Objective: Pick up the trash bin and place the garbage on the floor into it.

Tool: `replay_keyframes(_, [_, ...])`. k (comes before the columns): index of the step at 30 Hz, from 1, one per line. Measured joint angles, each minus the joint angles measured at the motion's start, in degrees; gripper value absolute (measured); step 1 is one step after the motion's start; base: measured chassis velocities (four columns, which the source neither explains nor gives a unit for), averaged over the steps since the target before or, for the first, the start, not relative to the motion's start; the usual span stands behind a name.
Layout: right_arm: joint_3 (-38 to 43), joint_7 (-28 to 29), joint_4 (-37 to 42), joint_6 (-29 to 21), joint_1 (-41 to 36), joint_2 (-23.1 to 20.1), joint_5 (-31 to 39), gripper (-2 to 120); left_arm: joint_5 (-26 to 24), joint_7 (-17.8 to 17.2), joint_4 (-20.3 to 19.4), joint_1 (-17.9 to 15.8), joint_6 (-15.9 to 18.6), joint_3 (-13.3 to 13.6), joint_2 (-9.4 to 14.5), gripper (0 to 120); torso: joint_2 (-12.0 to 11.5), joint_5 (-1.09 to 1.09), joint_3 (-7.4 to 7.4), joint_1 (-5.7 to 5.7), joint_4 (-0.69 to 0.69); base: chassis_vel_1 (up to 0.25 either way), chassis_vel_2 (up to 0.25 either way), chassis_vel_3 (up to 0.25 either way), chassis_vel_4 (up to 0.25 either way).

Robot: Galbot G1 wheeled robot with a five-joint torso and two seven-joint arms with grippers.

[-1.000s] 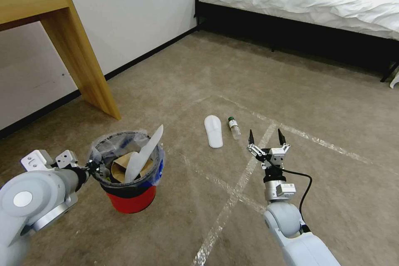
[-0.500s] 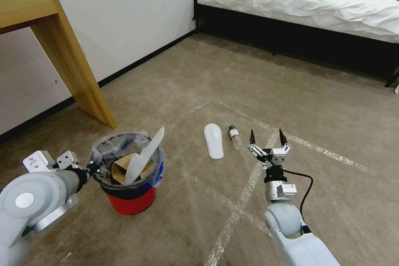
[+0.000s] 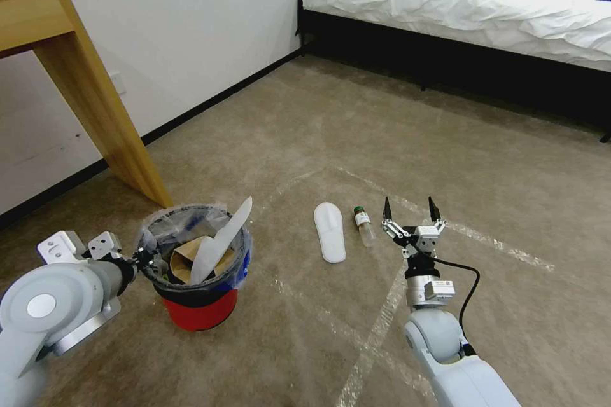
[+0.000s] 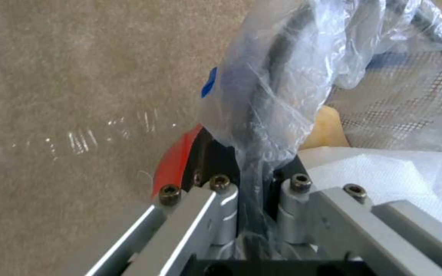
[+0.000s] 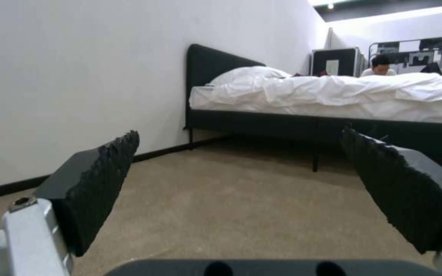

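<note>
left gripper [image 3: 141, 259] pinched the trash bin [image 3: 197, 267] rim; right gripper [image 3: 410, 211], fingers spread, is held level to the right of the bottle [image 3: 364, 226].

Pale grey arms, black serrated jaws, black cable [image 3: 468, 289].

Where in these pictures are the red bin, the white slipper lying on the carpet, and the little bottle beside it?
trash bin [image 3: 202, 313], head view, on its red lower wall.
white slipper [image 3: 330, 232], head view, middle of its flat sole.
bottle [image 3: 364, 226], head view, on its clear body below the green cap.
</note>
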Motion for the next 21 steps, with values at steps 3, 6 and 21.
replay_keyframes(3, [0.0, 0.0, 0.0, 0.0, 0.1, 0.2, 0.0, 100, 0.2, 0.1, 0.1, -0.1, 0.2, 0.2, -0.1, 4, 0.0, -0.01, 0.0, 0.0, 0.0, -0.103, 0.098, 0.104, -0.113])
replay_keyframes(6, [-0.1, 0.0, -0.1, 0.0, 0.1, 0.2, 0.0, 100, 0.2, 0.2, 0.1, -0.1, 0.2, 0.2, -0.1, 4, 0.0, -0.01, 0.0, 0.0, 0.0, -0.104, 0.114, 0.115, -0.117])
replay_keyframes(21, [-0.2, -0.1, -0.3, 0.0, 0.4, 0.6, -0.1, 100, 0.4, 0.4, 0.1, 0.2, 0.4, 0.2, 0.1, 4, 0.0, 0.0, 0.0, 0.0, 0.0, -0.12, 0.12, 0.118, -0.118])
